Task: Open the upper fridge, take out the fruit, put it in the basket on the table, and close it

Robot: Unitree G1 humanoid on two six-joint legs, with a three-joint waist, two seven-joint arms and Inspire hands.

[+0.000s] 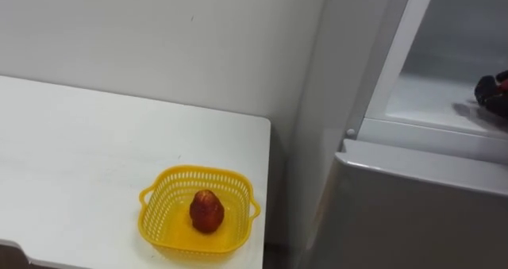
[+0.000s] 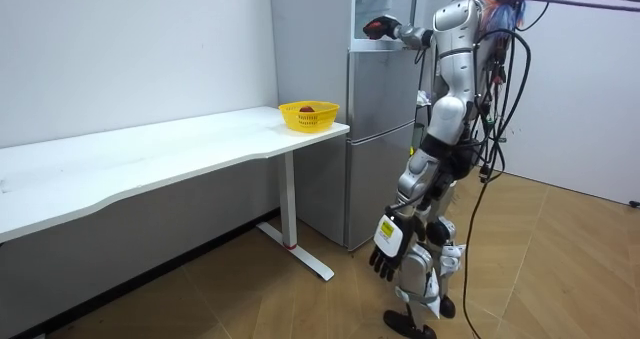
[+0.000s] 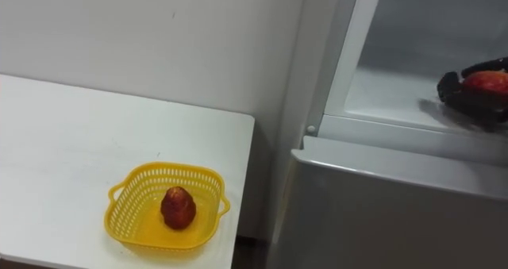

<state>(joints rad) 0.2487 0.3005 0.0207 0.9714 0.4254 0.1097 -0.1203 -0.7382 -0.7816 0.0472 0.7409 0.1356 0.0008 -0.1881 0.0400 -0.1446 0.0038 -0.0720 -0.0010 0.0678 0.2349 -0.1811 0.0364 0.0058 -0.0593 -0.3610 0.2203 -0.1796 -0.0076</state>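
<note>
My right hand (image 3: 468,94) reaches into the open upper fridge compartment (image 3: 397,94) at the far right, its dark fingers curled round a red fruit (image 3: 486,82) just above the white shelf. In the room view I stand facing the grey fridge (image 2: 380,129) with that right hand (image 2: 378,27) raised at the upper compartment. My left hand (image 2: 388,251) hangs by my leg with relaxed fingers and holds nothing. A yellow basket (image 1: 159,194) sits near the corner of the white table (image 1: 79,142), with another red fruit (image 1: 206,211) inside it.
The lower fridge door (image 1: 421,213) is closed, and its grey top edge runs just below the open compartment. A narrow gap separates the table's right edge from the fridge side. A white wall (image 1: 159,39) stands behind the table.
</note>
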